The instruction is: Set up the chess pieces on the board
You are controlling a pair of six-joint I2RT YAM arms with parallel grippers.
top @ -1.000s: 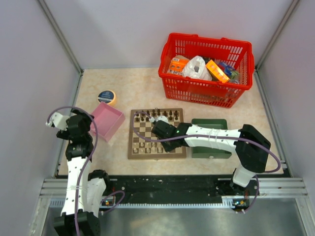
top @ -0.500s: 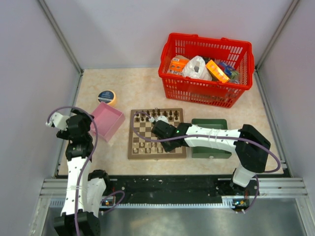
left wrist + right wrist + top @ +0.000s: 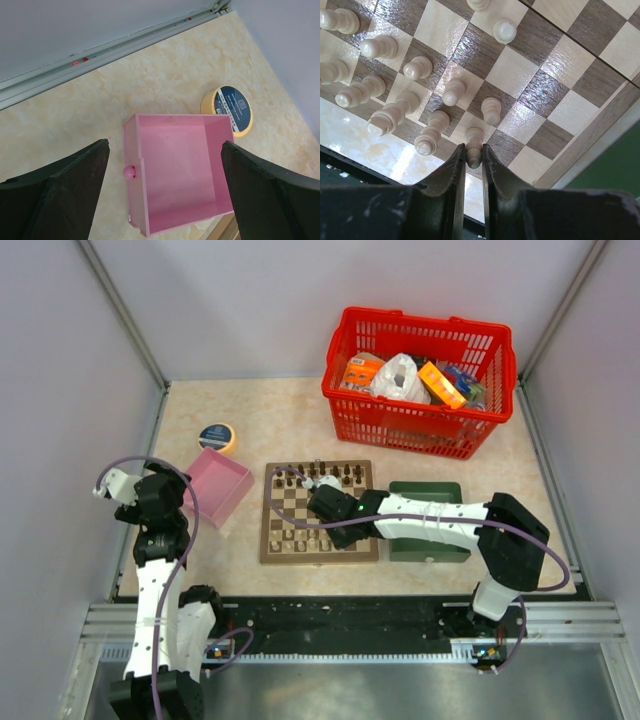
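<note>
The chessboard (image 3: 282, 543) lies at the table's middle, with dark pieces (image 3: 348, 475) along its far row and cream pieces (image 3: 290, 536) near its front. In the right wrist view several cream pieces (image 3: 452, 92) stand on the board (image 3: 555, 55). My right gripper (image 3: 474, 156) is shut on a cream piece (image 3: 474, 140) that stands on a square at the board's edge. In the top view that gripper (image 3: 318, 500) is over the board. My left gripper (image 3: 150, 500) is open and empty, left of the board, just left of the pink box (image 3: 182, 167).
A red basket (image 3: 420, 380) of packets stands at the back right. A green tray (image 3: 428, 540) lies right of the board under my right arm. A pink box (image 3: 218, 485) and a yellow tape roll (image 3: 217, 436) sit left of the board.
</note>
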